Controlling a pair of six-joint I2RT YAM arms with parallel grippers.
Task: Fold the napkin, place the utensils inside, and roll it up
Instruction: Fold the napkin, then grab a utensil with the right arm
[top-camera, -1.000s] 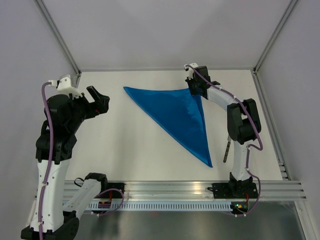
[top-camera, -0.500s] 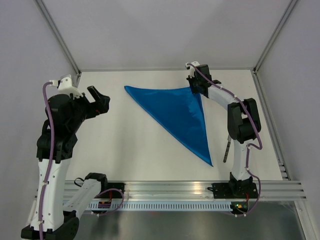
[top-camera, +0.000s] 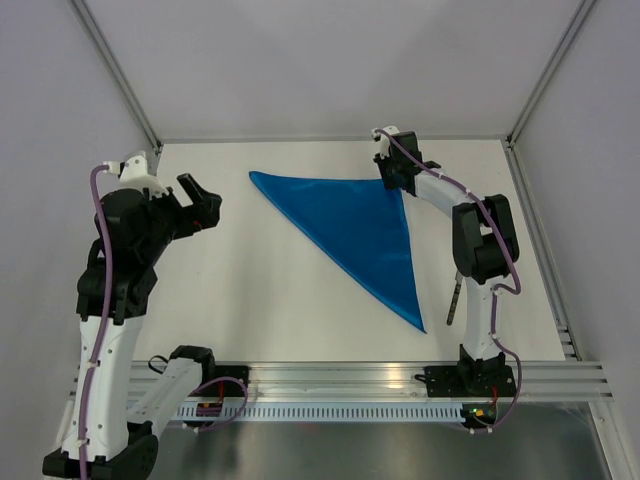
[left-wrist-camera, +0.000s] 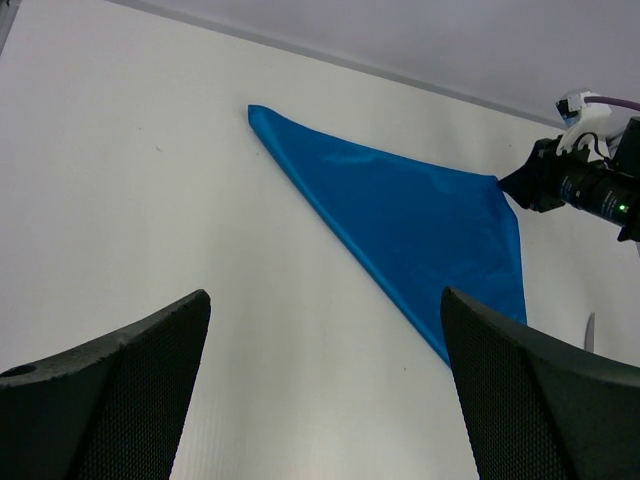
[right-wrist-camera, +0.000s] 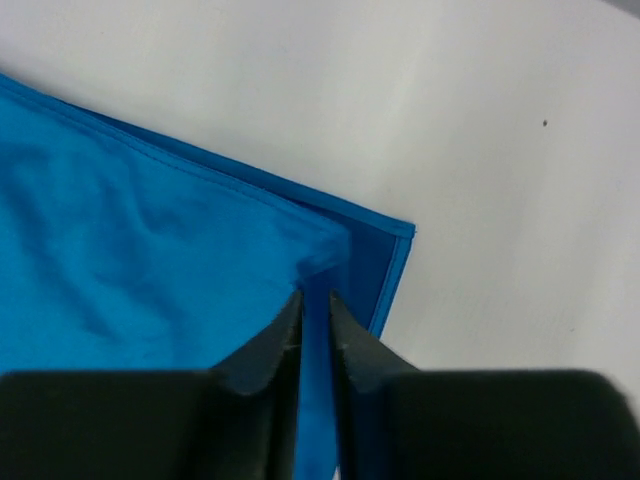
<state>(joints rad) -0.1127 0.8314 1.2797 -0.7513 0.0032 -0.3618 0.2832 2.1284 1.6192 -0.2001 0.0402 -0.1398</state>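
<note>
The bright-blue napkin (top-camera: 360, 225) lies folded into a triangle on the white table, one point far left, one near right, one at the far right. My right gripper (top-camera: 398, 184) is opening at the top layer of that far right corner; in the right wrist view the cloth (right-wrist-camera: 150, 290) lies between the fingertips (right-wrist-camera: 345, 320), with the lower layer's corner (right-wrist-camera: 390, 250) flat beneath. My left gripper (top-camera: 203, 200) is open and empty, above the table left of the napkin (left-wrist-camera: 410, 220). The knife (top-camera: 453, 300) lies near the right arm, partly hidden by it.
A metal frame rail (top-camera: 400, 385) runs along the near edge. Grey walls close in the table at the back and sides. The right arm's forearm (top-camera: 480, 240) stands just right of the napkin.
My right gripper has drawn the top corner slightly farther back and right, so the fold lies flatter but the lower layer's edges still stick out. The left arm has barely shifted.
</note>
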